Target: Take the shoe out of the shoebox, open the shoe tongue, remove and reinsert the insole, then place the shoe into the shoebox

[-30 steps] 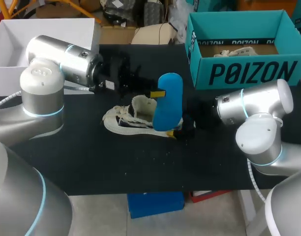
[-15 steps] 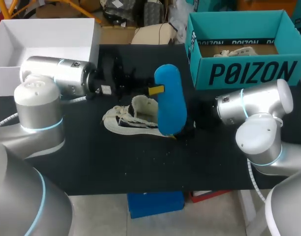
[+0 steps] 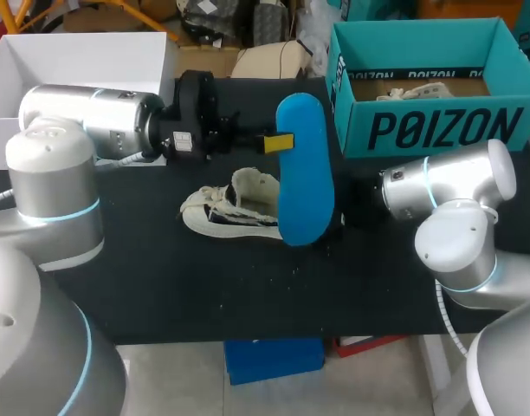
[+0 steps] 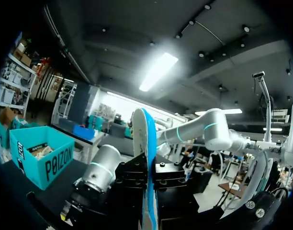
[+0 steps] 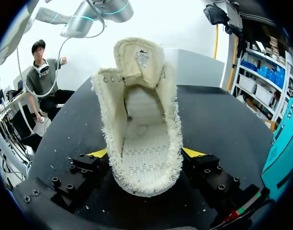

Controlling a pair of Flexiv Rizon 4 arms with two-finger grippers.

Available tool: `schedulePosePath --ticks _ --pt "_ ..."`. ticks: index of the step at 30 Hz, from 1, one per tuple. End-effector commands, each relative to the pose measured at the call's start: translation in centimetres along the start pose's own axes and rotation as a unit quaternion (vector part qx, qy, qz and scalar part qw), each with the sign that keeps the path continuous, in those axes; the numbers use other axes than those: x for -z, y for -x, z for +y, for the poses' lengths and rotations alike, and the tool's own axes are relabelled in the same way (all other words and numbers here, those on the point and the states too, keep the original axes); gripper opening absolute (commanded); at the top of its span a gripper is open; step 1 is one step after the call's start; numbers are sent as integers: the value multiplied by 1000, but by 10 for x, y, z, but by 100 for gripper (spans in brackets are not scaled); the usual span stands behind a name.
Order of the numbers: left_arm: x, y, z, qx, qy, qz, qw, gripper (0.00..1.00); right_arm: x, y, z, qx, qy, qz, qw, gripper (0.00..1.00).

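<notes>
A: Holding anything, the left jaws?
B: Yes, clamped on the blue insole (image 3: 304, 169), held on edge above the shoe (image 3: 235, 210)
A: And the right jaws?
B: Closed on the shoe's heel sides, down on the table (image 3: 161, 286)

The insole (image 3: 304, 173) is blue, the shoe (image 3: 230, 212) cream, the shoebox (image 3: 429, 130) teal.

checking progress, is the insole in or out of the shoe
Out. The left gripper holds the blue insole above the shoe; the right wrist view shows none inside.
</notes>
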State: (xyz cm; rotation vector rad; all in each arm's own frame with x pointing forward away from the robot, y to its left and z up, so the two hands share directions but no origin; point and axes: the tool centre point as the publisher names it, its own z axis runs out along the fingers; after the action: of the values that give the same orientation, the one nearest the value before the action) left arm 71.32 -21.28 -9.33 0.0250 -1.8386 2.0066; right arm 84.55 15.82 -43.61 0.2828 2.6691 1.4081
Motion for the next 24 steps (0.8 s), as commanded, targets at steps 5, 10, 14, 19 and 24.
schedulePosePath --ticks 5,10,14,19,24 --pt "1 -29 -29 11 4 -48 999 0 -1 1 -3 0 0 0 1000 0" --pt "-1 -41 -52 3 -1 -43 999 0 -1 1 -3 0 0 0 1000 0" --pt "-1 -50 -72 -6 1 -42 999 0 -1 1 -3 0 0 0 1000 0" --pt "-5 -58 -95 -11 4 -34 999 0 -1 1 -3 0 0 0 1000 0" --pt "-7 -62 -114 -19 4 -30 999 0 -1 1 -3 0 0 0 1000 0"
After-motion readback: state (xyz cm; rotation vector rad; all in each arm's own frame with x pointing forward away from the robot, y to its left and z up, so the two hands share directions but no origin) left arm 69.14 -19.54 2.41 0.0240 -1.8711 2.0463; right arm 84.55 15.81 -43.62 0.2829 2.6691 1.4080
